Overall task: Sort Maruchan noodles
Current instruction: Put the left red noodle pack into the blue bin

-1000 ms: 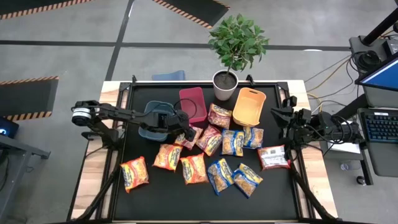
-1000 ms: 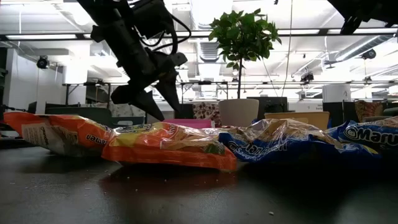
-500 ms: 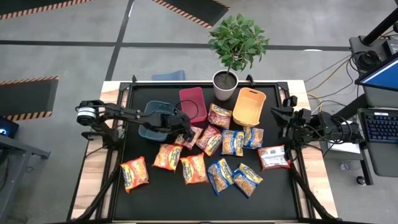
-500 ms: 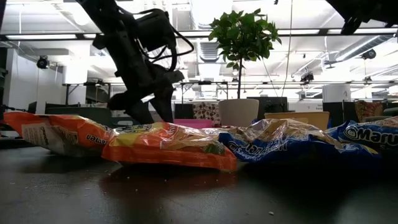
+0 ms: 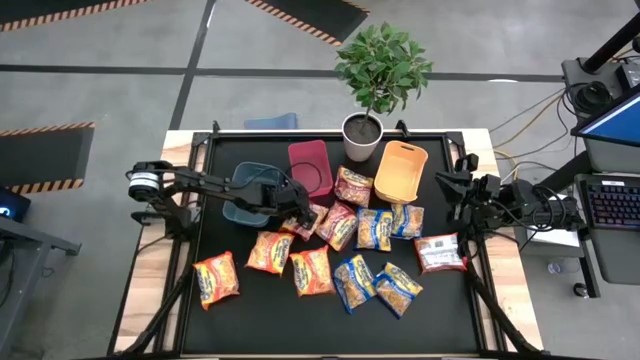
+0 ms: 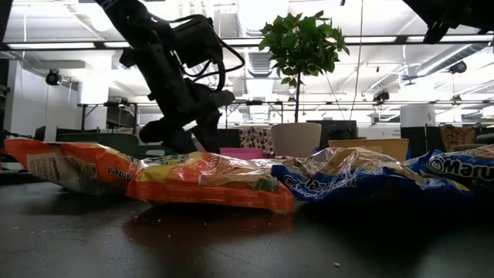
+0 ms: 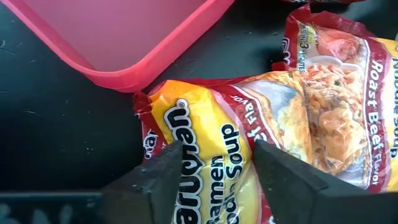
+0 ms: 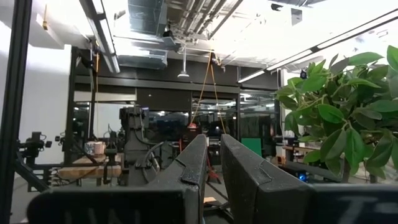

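The Maruchan noodles packet point(image 7: 249, 149) under the left gripper point(image 7: 214, 165) lies between its parted fingers, which straddle the crinkled yellow-and-red wrapper without yet pinching it. It looks light, slippery and crushable (brittle noodles inside), so a gentle pinch across the puffed middle seems wisest. In the high view it sits just left of centre, beside the red bin point(image 5: 310, 166); the other packets point(image 5: 350, 262) spread across the middle of the mat. The right gripper point(image 5: 455, 185), closed and empty, waits at the right edge.
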You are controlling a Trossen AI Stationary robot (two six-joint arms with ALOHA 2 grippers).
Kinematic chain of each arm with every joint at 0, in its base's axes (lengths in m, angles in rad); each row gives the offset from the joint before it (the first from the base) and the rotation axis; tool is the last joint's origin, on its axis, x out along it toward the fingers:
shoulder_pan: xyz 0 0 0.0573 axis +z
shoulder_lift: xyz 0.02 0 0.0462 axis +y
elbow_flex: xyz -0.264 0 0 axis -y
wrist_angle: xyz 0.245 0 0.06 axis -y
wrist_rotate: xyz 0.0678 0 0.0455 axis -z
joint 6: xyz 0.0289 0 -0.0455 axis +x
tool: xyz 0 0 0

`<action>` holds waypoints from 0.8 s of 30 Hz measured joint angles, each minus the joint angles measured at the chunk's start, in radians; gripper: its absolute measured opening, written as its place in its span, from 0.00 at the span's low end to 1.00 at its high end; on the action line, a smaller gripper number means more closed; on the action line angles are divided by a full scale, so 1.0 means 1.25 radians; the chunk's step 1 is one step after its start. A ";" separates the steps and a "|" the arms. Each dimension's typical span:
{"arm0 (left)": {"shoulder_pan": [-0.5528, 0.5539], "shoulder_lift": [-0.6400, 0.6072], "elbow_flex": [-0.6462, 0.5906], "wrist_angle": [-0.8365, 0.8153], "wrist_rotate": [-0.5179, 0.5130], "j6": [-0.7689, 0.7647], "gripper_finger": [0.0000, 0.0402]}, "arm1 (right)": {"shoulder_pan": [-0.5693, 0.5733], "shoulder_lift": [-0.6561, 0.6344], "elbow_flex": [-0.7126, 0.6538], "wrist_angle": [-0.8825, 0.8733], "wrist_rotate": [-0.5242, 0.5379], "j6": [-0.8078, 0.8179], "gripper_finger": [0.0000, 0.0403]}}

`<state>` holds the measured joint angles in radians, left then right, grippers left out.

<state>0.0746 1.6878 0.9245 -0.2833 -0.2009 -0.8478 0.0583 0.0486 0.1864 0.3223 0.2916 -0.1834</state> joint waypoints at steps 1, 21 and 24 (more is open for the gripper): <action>-0.001 0.000 0.000 0.002 0.001 0.000 0.40 | 0.000 0.000 0.000 0.000 0.000 0.000 0.10; -0.069 -0.072 0.008 0.018 0.000 0.242 0.00 | 0.000 0.000 0.000 0.001 -0.001 -0.004 0.10; -0.111 -0.096 0.035 0.021 -0.002 0.406 0.00 | 0.000 0.000 0.000 0.001 -0.001 -0.011 0.10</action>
<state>-0.0644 1.5673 0.9678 -0.2566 -0.2038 -0.3400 0.0585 0.0486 0.1867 0.3241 0.2905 -0.1966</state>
